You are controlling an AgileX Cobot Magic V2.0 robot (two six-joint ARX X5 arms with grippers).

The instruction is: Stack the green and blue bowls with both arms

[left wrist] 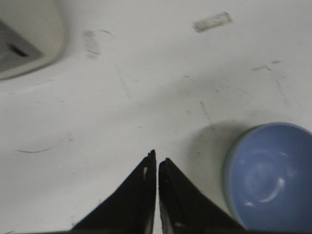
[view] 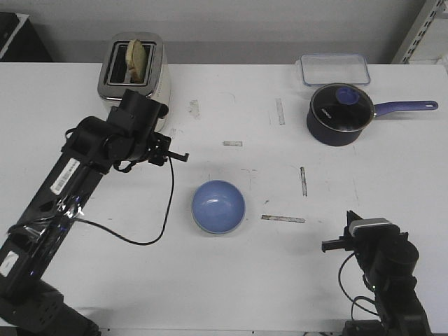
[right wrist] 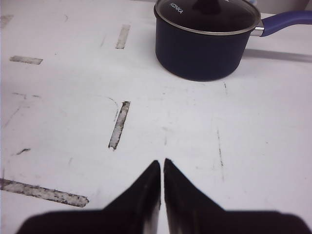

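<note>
the blue bowl [view: 218, 206] sits mid-bench, a thin green rim perhaps showing beneath it. the left gripper [left wrist: 157, 163], closed and empty, hangs just beside it; the right gripper [right wrist: 162, 168], also closed and empty, is well apart.

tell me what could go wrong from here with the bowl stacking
1. Only the light blue round bowl is clearly visible; a greenish edge shows at its rim in the left wrist view, so whether the green one sits beneath it is unclear, and regrasping might disturb a finished stack.
2. The left pincer is shut beside the bowl, and its loose black cable hangs nearby and could snag it.
</note>
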